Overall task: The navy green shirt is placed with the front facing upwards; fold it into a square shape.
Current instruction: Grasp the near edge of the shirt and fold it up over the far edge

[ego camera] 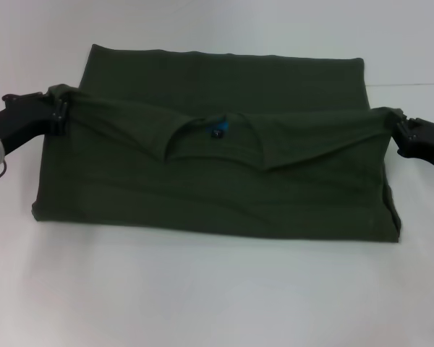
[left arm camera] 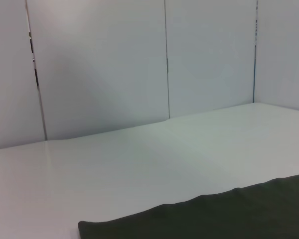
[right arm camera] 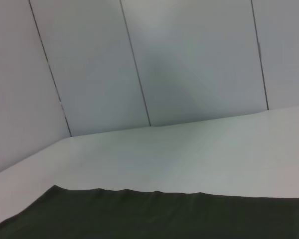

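Note:
The navy green shirt (ego camera: 210,152) lies across the white table, partly folded. Its collar edge with the small blue label (ego camera: 218,131) is turned over and stretched taut across the middle. No chest letters show. My left gripper (ego camera: 59,110) is at the shirt's left edge, shut on a corner of the folded layer. My right gripper (ego camera: 395,124) is at the right edge, shut on the other corner. Both hold the layer slightly lifted. The wrist views show only a strip of the shirt, in the left wrist view (left arm camera: 214,219) and in the right wrist view (right arm camera: 149,214).
The white table (ego camera: 217,296) spreads in front of and behind the shirt. Pale wall panels (left arm camera: 99,64) stand behind the table's far edge.

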